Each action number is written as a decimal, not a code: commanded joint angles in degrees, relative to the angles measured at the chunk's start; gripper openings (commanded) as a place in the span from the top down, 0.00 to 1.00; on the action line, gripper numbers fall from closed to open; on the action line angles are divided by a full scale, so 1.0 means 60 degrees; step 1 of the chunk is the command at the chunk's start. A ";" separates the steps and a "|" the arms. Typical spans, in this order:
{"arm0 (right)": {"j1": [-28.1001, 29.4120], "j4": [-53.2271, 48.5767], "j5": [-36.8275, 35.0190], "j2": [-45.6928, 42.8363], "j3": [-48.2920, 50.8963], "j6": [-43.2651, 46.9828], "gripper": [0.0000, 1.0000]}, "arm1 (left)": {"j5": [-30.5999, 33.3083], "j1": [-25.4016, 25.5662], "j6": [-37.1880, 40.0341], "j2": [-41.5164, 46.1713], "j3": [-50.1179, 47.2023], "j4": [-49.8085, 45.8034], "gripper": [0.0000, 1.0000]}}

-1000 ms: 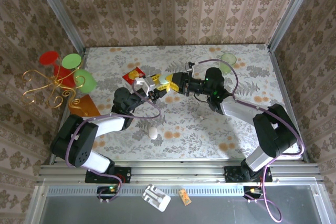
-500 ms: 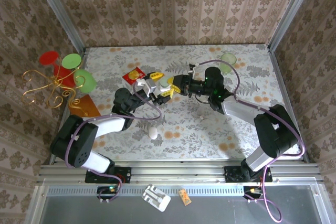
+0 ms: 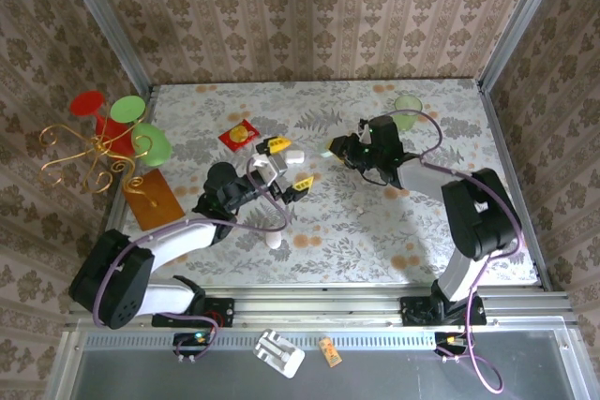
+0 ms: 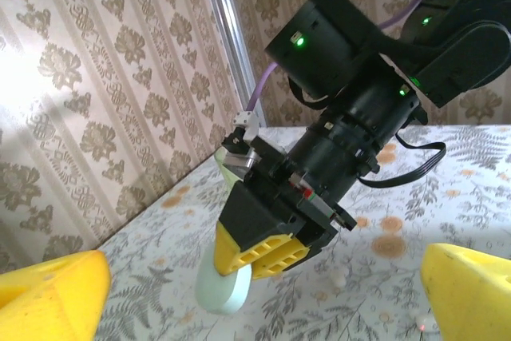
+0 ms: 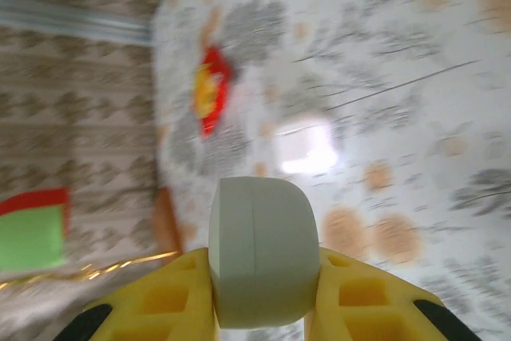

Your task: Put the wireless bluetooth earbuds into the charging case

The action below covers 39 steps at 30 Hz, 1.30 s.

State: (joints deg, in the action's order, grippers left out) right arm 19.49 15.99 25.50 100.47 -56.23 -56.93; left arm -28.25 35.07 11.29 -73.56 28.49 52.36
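- The right claw (image 3: 333,149) is clenched on the charging case (image 5: 259,253) and holds it clear of the worktop (image 3: 450,231), out past the middle.
- In the right wrist view a seam on the case runs parallel to the yellow fingers (image 5: 363,297). They seem to press lid against base, so the case looks pinned closed.
- The left claw (image 3: 288,164) is released, jaws spread wide and holding nothing. It faces the right claw at close range, with the case just beyond its tips.
- One tiny white speck, likely an earbud (image 3: 361,209), lies on the worktop. It sits toward the arm bases from both claws and to the left claw's right.
- The earbud is too small to make out its long axis.
- The right claw is a little nearer the earbud but occupied. My judgement is that the free left claw has to fetch it.
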 commanded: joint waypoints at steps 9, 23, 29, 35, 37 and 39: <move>-0.0022 -0.2126 -0.1698 0.2753 -0.2815 0.1162 0.78 | 0.1796 0.0215 -0.0057 0.0903 -0.0428 -0.2077 0.00; -0.0122 -0.3477 -0.3059 0.1928 -0.3151 0.2816 0.24 | 0.8605 0.3022 -0.2526 0.1856 0.0086 -0.6104 0.00; -0.0119 -0.3226 -0.2914 0.0011 -0.1617 0.3268 0.08 | 0.9969 0.4158 -0.5714 0.2313 0.0763 -1.0050 0.00; -0.0127 -0.3122 -0.2960 -0.1587 -0.0330 0.3721 0.06 | 0.9847 0.4917 -0.9470 0.1903 0.1287 -1.3206 0.00; -0.0117 -0.3084 -0.2910 -0.1799 -0.0115 0.3772 0.06 | 0.9325 0.4944 -1.0241 0.1756 0.1229 -1.3556 0.00; -0.0125 -0.2982 -0.2797 -0.1874 0.0059 0.3732 0.06 | 0.9001 0.4964 -1.0816 0.1657 0.1178 -1.3801 0.00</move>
State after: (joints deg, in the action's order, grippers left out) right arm 18.94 -2.83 9.21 90.41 -57.78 -36.10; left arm 27.62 64.42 -41.78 -62.83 34.98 -21.50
